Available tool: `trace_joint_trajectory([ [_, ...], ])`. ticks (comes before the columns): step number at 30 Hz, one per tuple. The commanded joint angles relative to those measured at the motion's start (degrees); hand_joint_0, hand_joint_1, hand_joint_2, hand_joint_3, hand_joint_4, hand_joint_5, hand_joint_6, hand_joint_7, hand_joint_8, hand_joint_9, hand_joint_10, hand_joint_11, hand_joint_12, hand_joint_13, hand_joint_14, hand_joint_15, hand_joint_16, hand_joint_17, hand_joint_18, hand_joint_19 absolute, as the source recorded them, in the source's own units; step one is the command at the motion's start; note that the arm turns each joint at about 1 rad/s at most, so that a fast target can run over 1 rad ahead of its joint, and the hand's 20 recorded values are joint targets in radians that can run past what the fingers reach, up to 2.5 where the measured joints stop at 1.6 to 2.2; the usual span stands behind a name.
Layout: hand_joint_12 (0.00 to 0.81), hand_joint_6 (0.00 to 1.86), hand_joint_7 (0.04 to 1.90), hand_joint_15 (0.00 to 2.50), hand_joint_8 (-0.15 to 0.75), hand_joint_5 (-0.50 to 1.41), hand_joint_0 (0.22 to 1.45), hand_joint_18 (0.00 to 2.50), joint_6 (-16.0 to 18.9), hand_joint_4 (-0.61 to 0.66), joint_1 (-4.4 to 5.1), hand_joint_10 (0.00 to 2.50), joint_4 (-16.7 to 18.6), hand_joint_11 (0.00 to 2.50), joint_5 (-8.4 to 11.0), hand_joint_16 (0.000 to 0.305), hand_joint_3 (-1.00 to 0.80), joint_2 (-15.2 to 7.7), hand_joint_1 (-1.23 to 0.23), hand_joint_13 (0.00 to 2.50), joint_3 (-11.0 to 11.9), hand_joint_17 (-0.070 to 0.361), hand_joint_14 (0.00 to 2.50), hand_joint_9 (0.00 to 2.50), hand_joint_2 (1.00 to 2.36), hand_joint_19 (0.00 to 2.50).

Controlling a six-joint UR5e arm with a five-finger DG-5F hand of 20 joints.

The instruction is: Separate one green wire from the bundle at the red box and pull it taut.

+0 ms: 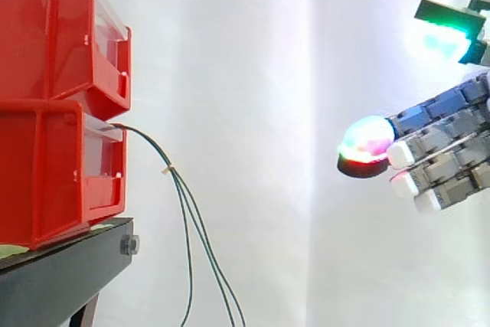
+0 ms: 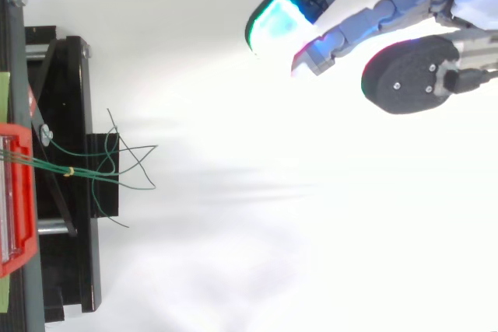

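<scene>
Two red bins [image 1: 65, 105] are stacked on a black stand [image 1: 61, 273] at the left. A bundle of thin green wires [image 1: 184, 204] comes out of the lower bin, is tied by a small yellow band [image 1: 166, 168], and hangs down in separate strands. From above, the wires [image 2: 117, 169] fan out past the stand, with the band [image 2: 68, 171] near the red bin [image 2: 17, 192]. My hand [image 1: 444, 151] is far to the right of the wires, open, its fingers straight and pointing left, holding nothing. In the top view the hand [image 2: 366, 13] is at the upper right.
A white curtain hangs behind everything. Wide free space lies between the wires and my hand. The black stand [image 2: 70, 176] extends along the left edge in the top view.
</scene>
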Motion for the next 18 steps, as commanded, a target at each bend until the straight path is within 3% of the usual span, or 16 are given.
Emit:
trace_joint_trajectory([
  [1, 0.353, 0.5, 0.71, 0.16, 0.288, -0.19, 0.54, 0.63, -2.26, 0.29, 0.69, 0.01, 2.75, 0.19, 1.48, 0.043, -0.5, -1.31, -0.54, 0.76, -0.02, 0.097, 0.01, 0.85, 1.0, 0.17],
  [8, 0.357, 0.5, 0.71, 0.18, 0.286, -0.19, 0.54, 0.65, -4.01, 0.29, 1.83, 0.01, 8.38, 0.2, 3.33, 0.043, -0.5, -3.6, -0.54, 0.78, -0.02, 0.098, 0.01, 0.86, 1.0, 0.18],
  [18, 0.363, 0.5, 0.71, 0.21, 0.288, -0.19, 0.54, 0.67, -4.72, 0.29, 2.36, 0.01, 16.9, 0.2, 3.85, 0.044, -0.5, -8.26, -0.54, 0.82, -0.02, 0.098, 0.01, 0.87, 1.0, 0.2],
])
